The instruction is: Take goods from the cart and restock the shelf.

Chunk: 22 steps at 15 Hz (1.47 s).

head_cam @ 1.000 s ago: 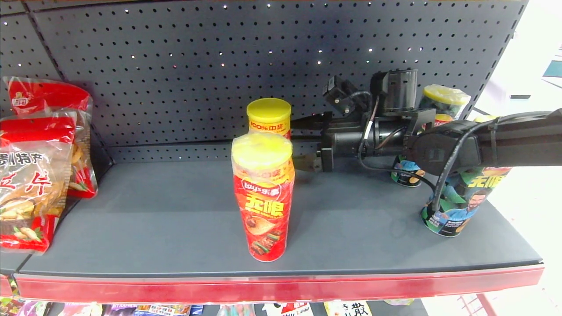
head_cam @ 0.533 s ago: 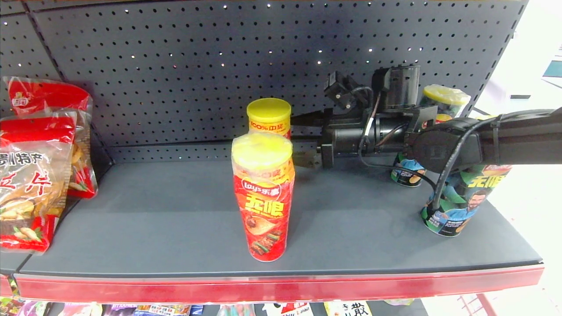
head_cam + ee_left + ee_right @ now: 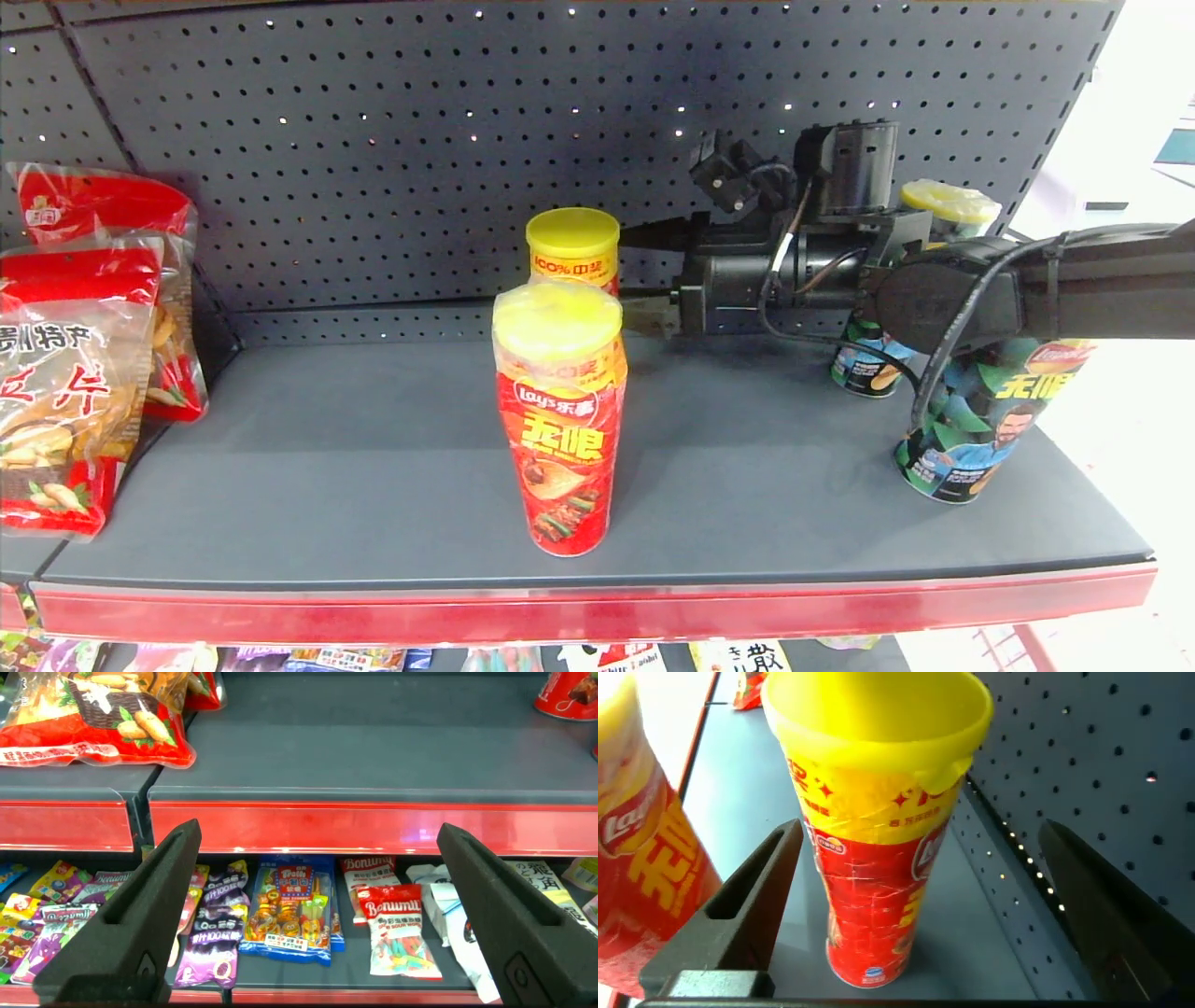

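Two red chip cans with yellow lids stand upright on the grey shelf (image 3: 355, 467). The front can (image 3: 560, 439) is nearer the red edge, and the back can (image 3: 572, 245) is close to the pegboard. My right gripper (image 3: 631, 278) comes in from the right at the back can's height. It is open, one finger on each side of that can. In the right wrist view the back can (image 3: 878, 868) stands on the shelf between the spread fingers of the right gripper (image 3: 920, 835), not touching either. My left gripper (image 3: 320, 831) is open and holds nothing, low before the shelf's red front edge (image 3: 374, 826).
Green chip cans (image 3: 971, 420) (image 3: 868, 364) stand at the shelf's right end, under my right arm. Red snack bags (image 3: 75, 373) lean at the left end. The pegboard wall (image 3: 373, 140) closes the back. Small sweet packets (image 3: 290, 915) lie on the lower shelf.
My right gripper has risen a little and drawn back toward the pegboard, still open around the back can. Both red cans stay in place.
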Tool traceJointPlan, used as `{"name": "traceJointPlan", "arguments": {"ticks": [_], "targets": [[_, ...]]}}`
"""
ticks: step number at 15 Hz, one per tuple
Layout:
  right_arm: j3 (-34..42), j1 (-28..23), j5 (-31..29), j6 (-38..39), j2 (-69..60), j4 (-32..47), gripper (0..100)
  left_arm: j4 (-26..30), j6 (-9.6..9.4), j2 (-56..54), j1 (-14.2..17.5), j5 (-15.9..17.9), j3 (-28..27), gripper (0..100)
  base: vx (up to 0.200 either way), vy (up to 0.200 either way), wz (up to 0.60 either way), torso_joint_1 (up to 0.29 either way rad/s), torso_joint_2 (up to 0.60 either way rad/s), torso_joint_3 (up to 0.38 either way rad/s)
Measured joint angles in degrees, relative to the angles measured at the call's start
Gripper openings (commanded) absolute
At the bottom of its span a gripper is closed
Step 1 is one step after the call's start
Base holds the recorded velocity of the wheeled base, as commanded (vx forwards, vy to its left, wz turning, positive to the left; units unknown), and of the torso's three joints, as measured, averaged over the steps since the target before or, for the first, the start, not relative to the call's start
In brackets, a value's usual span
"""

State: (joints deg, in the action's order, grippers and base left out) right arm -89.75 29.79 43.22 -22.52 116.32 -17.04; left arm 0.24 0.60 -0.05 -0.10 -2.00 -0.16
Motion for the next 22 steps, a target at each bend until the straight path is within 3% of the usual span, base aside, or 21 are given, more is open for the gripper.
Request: {"name": "traceJointPlan", "arguments": {"ticks": [22], "targets": [[-4.1, 0.3, -0.6, 5.4, -1.6, -0.4, 100, 0.0, 0.0, 0.0, 0.0, 0.0, 0.0, 100, 0.0, 0.0, 0.0, 0.0, 0.0, 0.0]]}}
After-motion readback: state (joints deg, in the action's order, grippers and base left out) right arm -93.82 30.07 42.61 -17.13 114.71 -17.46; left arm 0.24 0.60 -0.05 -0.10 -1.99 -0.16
